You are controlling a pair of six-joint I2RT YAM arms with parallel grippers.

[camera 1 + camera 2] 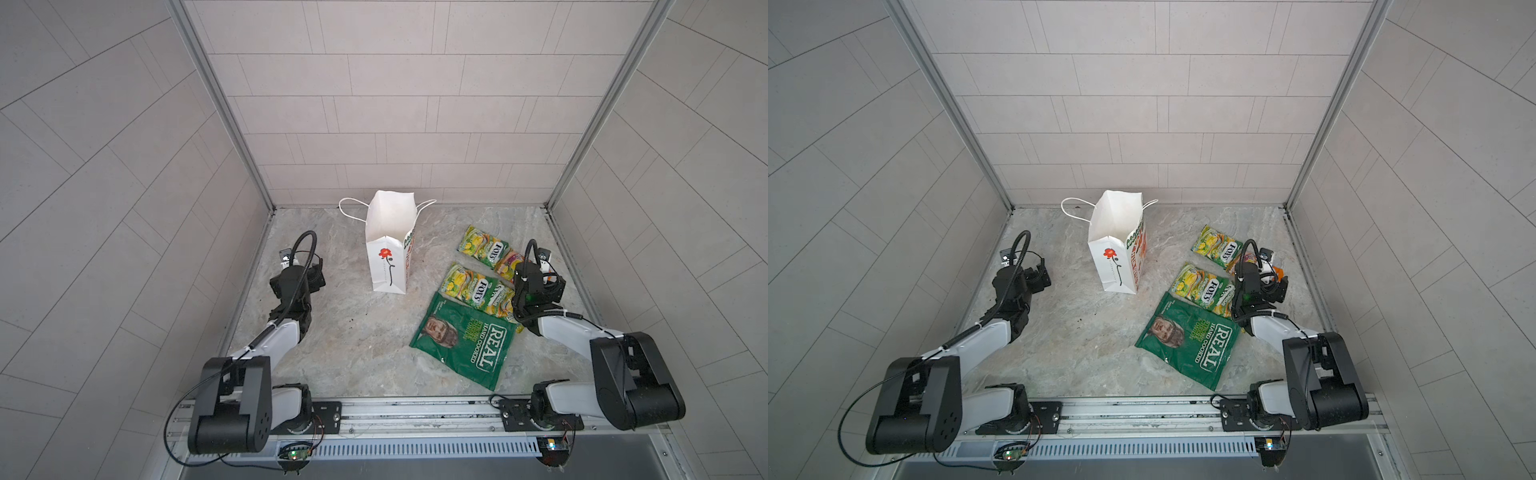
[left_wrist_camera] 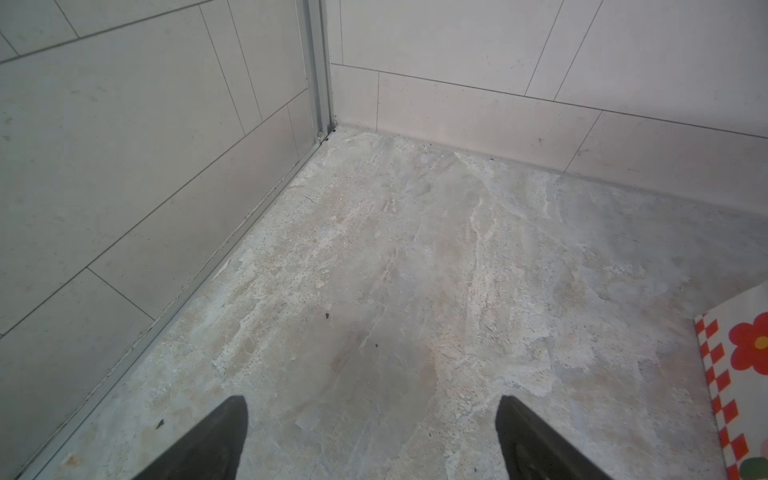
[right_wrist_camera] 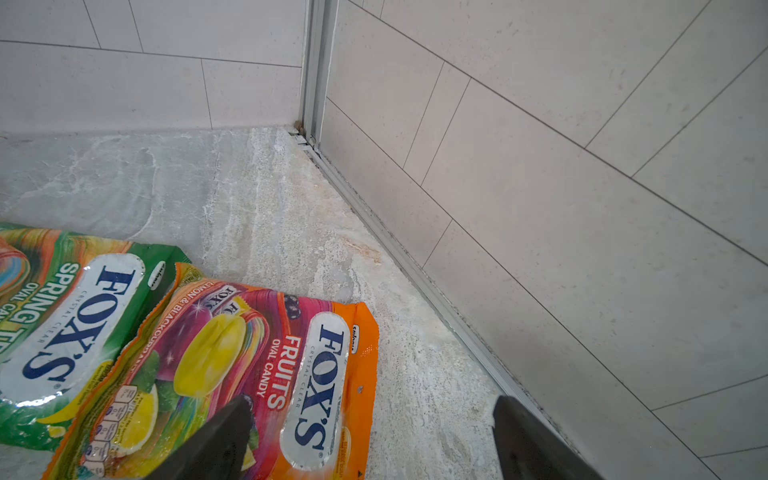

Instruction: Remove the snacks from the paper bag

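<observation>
Paper bag [image 1: 388, 249]: standing upright mid-table, mouth open; light, easily tipped.
Snacks: lying flat on the table [image 1: 332, 332] right of the bag: REAL crisp bag [image 1: 465, 340], green FOX'S packets [image 1: 482, 245], pink-orange packet [image 3: 249, 374].
Handling: glossy, soft, slippery, crisps fragile — pinching a sealed edge looks best.
Left claw [image 2: 371, 411]: gaping wide, holding nothing, hanging over bare table.
Right claw [image 3: 372, 415]: gaping wide, holding nothing, hanging over the pink-orange packet's edge — contact not discernible.

I'm seeing the white paper bag [image 1: 382, 274] with its red flower and red-and-white checks, and right of the bag a green-yellow FOX'S packet [image 1: 482, 246], a second green-yellow packet [image 1: 469, 286], a pink-orange packet [image 3: 249, 365] and a dark green, white-lettered crisp bag [image 1: 463, 345], all on the grey-beige marbled table [image 1: 340, 345].
</observation>
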